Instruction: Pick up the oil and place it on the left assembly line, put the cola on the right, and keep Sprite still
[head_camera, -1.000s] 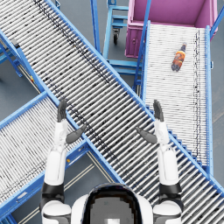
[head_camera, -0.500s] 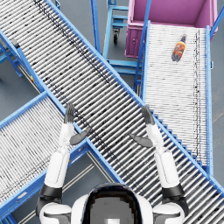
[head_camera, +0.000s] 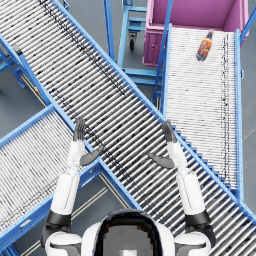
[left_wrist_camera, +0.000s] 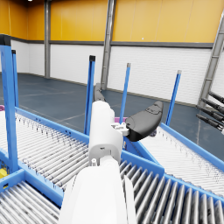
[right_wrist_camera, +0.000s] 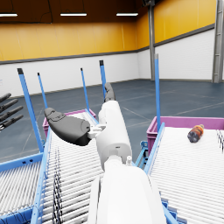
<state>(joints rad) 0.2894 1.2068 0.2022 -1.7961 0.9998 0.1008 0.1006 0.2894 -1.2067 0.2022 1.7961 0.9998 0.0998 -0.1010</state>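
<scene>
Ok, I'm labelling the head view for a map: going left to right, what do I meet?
Side conveyor → left hand → right hand → bottle.

We see the bottle (head_camera: 204, 46) has moved farther up its conveyor (head_camera: 200, 125), now near the pink bin (head_camera: 152, 50). Our left hand (head_camera: 80, 135) and right hand (head_camera: 168, 134) have drawn closer together, well apart from that bin.

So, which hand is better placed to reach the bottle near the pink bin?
Right hand: the bottle lies on the right conveyor, though well ahead. The left hand is farther, across the middle conveyor. Both are open.
</scene>
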